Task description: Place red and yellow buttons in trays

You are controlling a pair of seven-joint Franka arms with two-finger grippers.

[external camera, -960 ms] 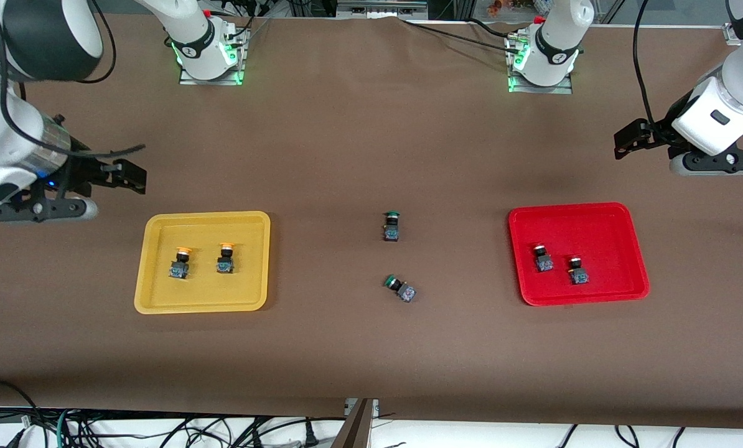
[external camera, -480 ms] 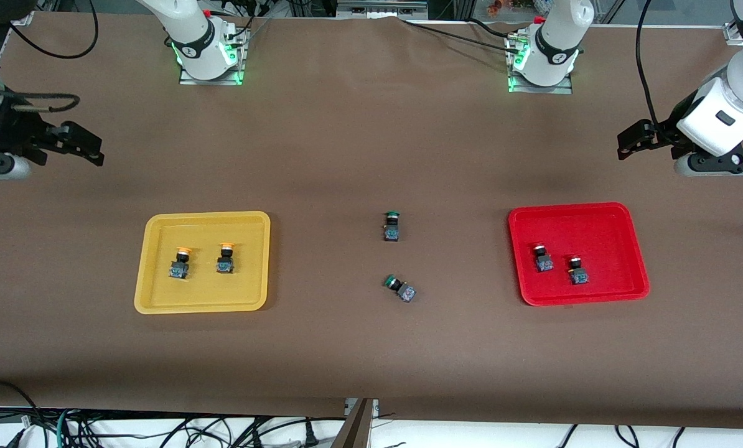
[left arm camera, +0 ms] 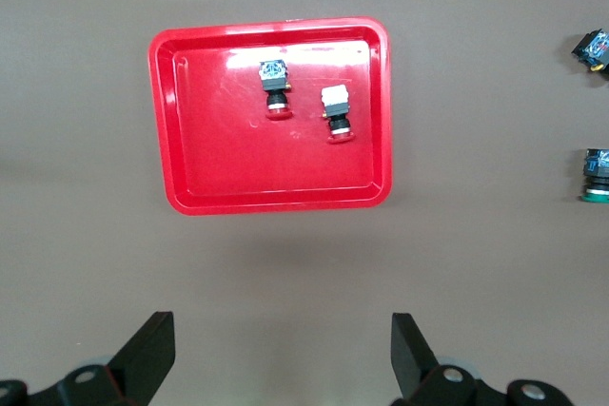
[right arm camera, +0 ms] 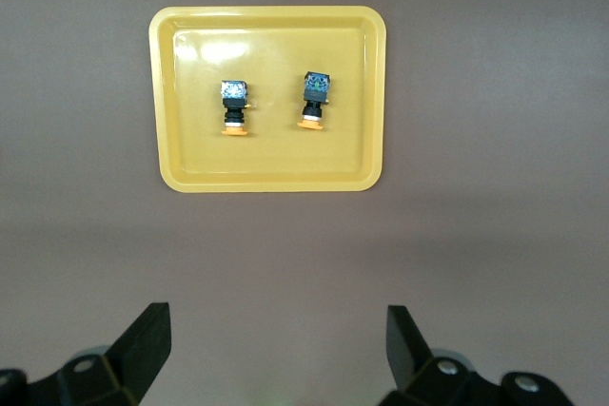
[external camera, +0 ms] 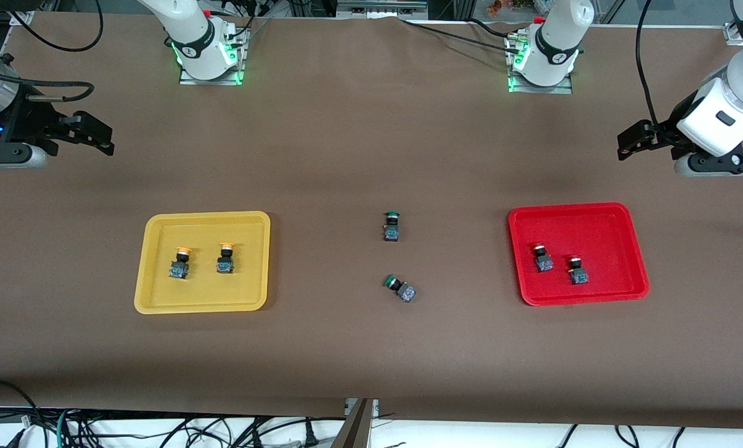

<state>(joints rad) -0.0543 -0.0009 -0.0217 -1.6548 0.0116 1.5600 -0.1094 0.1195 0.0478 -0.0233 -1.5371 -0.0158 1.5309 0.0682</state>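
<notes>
Two orange-yellow buttons [external camera: 180, 262] [external camera: 225, 258] lie in the yellow tray [external camera: 247, 289]. Two red buttons [external camera: 542, 258] [external camera: 577, 271] lie in the red tray [external camera: 608, 227]. My right gripper [external camera: 98, 135] is open and empty, up over bare table at the right arm's end; its wrist view shows the yellow tray [right arm camera: 276, 164] and both buttons [right arm camera: 234, 106] [right arm camera: 314, 99] beneath. My left gripper [external camera: 633, 140] is open and empty, up over bare table at the left arm's end; its wrist view shows the red tray [left arm camera: 219, 168] with both buttons [left arm camera: 275, 87] [left arm camera: 337, 111].
Two green-capped buttons lie on the table between the trays, both on their sides, one turned at an angle nearer the front camera. Both show in the left wrist view [left arm camera: 596, 176] [left arm camera: 592, 48]. The brown table cloth [external camera: 371, 348] is otherwise bare.
My right gripper has risen and pulled away from beside the yellow tray toward the table's end, then settled. My left gripper has barely moved. The buttons have not moved.
</notes>
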